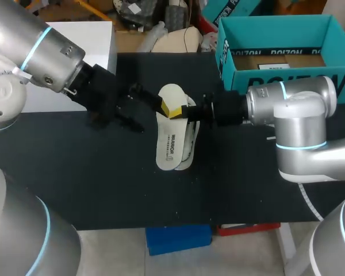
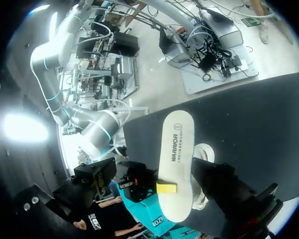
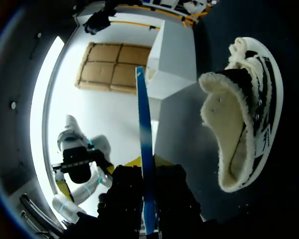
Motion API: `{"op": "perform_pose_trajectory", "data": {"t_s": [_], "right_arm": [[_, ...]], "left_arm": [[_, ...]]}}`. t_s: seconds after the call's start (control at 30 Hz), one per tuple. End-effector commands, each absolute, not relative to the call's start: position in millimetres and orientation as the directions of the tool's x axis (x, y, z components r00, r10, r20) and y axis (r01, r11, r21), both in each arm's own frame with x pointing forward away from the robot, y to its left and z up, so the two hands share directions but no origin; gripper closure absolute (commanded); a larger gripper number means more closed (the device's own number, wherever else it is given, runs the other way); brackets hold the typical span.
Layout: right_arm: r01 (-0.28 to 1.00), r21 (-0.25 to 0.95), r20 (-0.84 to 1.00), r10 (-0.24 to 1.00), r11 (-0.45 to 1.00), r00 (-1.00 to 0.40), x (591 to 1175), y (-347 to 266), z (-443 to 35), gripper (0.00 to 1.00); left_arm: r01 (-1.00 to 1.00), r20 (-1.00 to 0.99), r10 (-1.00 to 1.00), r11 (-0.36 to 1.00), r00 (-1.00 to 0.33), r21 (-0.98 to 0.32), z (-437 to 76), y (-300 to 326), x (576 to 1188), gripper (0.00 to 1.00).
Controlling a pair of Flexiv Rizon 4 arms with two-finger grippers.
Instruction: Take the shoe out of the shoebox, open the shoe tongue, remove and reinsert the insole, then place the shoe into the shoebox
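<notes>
A white insole (image 1: 168, 138) hangs over the middle of the black table, and my right gripper (image 1: 176, 110) is shut on its right edge. In the right wrist view the insole (image 3: 145, 149) shows edge-on between the fingers. The white shoe (image 1: 191, 146) stands on its sole under and just right of the insole, its fleecy opening (image 3: 229, 124) facing my right gripper. My left gripper (image 1: 133, 105) stands open just left of the insole, holding nothing. From the left wrist the insole (image 2: 175, 149) is straight ahead, with a bit of the shoe (image 2: 205, 151) behind it.
The open teal shoebox (image 1: 276, 72) stands at the back right, close behind my right arm. A white box (image 1: 89, 40) stands at the back left behind my left arm. The table's front half (image 1: 161, 195) is bare black cloth.
</notes>
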State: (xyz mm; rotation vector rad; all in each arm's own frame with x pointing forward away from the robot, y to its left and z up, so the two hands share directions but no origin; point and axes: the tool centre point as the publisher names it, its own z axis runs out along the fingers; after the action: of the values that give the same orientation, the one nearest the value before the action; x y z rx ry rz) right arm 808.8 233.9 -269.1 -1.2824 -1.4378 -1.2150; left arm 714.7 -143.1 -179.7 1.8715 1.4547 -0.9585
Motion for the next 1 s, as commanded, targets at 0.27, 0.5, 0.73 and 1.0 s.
{"op": "perform_pose_trajectory", "data": {"t_s": [0.27, 0.5, 0.73, 1.0], "right_arm": [[0.992, 0.126, 0.975, 0.183, 0.008, -0.125, 808.9, 234.6, -269.0, 1.00], [0.992, 0.126, 0.975, 0.183, 0.008, -0.125, 808.9, 234.6, -269.0, 1.00], [0.992, 0.126, 0.975, 0.183, 0.008, -0.125, 808.9, 234.6, -269.0, 1.00], [0.992, 0.126, 0.975, 0.183, 0.008, -0.125, 808.9, 234.6, -269.0, 1.00]], "left_arm": [[0.958, -0.927, 0.319, -0.265, 0.198, 0.114, -190.6, -135.8, 710.8, 0.00], [0.960, -0.951, 0.236, -0.240, 0.201, 0.144, -203.7, -127.6, 715.4, 0.00], [0.958, -0.967, 0.162, -0.242, 0.198, 0.156, -209.5, -124.5, 718.6, 0.00], [0.958, -0.967, 0.162, -0.242, 0.198, 0.156, -209.5, -124.5, 718.6, 0.00]]}}
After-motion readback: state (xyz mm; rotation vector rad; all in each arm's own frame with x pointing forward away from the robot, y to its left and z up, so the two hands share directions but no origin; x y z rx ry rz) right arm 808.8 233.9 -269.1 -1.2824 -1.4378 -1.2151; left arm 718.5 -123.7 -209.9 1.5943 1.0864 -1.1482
